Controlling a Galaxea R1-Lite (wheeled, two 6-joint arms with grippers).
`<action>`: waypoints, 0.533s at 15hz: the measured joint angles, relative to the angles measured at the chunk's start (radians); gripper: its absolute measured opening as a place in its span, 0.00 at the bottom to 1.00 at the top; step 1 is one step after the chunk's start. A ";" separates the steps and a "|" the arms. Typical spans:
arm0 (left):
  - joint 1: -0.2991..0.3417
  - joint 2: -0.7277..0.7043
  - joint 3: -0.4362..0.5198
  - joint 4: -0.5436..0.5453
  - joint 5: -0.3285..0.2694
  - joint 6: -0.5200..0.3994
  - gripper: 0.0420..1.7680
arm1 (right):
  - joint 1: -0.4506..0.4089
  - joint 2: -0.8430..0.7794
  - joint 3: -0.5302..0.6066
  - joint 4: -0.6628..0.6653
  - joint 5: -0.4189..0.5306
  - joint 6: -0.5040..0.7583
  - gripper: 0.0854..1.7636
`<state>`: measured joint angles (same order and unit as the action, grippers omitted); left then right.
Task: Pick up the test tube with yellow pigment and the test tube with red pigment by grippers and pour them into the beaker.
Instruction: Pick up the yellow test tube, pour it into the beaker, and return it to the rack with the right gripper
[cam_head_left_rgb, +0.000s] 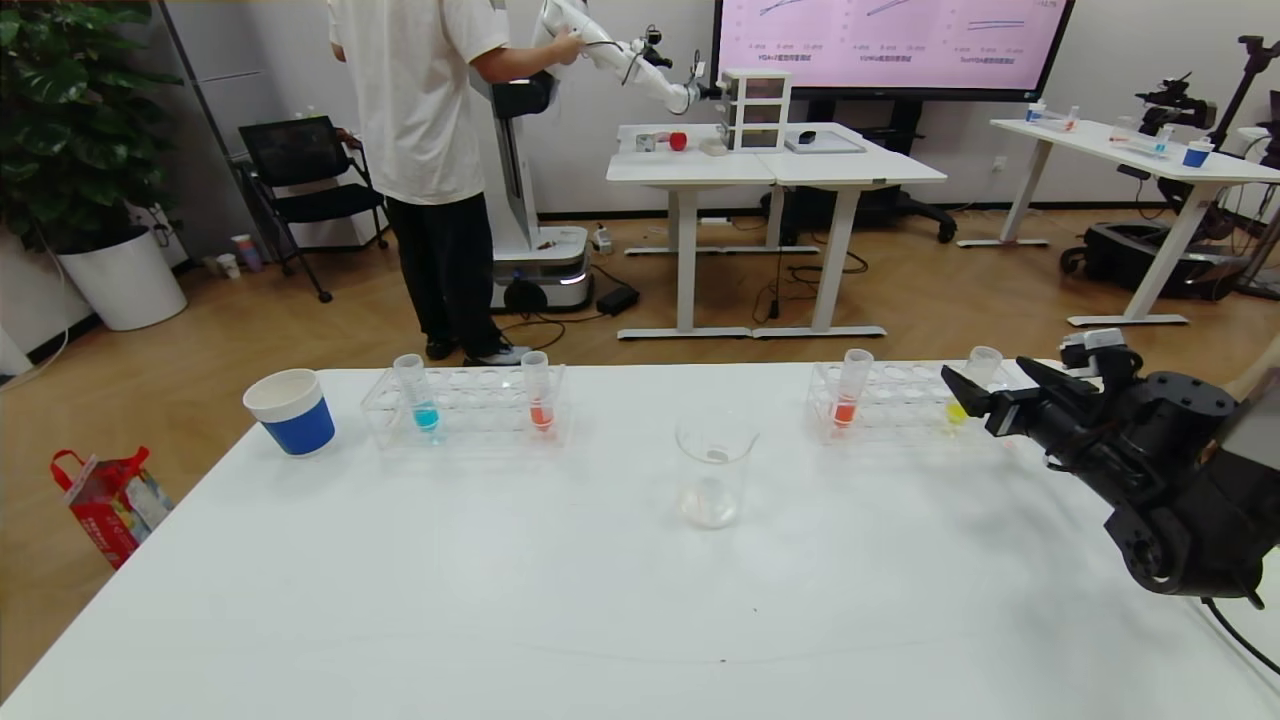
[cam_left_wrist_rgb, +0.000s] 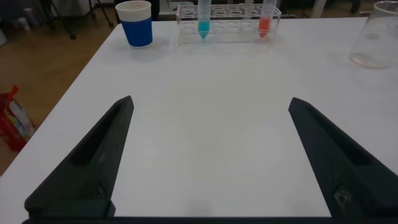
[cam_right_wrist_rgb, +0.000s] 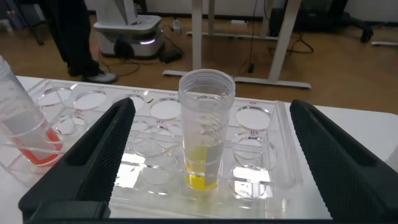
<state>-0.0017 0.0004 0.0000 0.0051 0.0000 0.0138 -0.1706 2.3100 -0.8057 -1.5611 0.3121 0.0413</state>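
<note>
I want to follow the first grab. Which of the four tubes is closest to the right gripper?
The tube with yellow liquid, at the right end of the right rack. The open right gripper is right at it.

From the head we are looking down and forward across the white table (cam_head_left_rgb: 500, 600), taking in both racks and the room beyond. The left wrist camera is sitting low over the near left of the table, facing the far edge, sharing the blue-banded cup (cam_left_wrist_rgb: 135, 22) and the left rack (cam_left_wrist_rgb: 227, 25) with the head view. The right wrist camera is sitting close to the right rack (cam_right_wrist_rgb: 186, 155), facing far.
</note>
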 joint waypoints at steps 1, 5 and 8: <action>0.000 0.000 0.000 0.000 0.000 0.000 0.98 | 0.000 0.011 -0.013 0.000 0.002 0.000 0.98; 0.000 0.000 0.000 0.000 0.000 0.000 0.98 | 0.007 0.033 -0.041 0.000 0.010 0.000 0.98; 0.000 0.000 0.000 0.000 0.000 0.000 0.98 | 0.007 0.037 -0.056 0.000 0.010 -0.001 0.87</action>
<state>-0.0017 0.0004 0.0000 0.0047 0.0000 0.0134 -0.1634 2.3466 -0.8615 -1.5611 0.3221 0.0398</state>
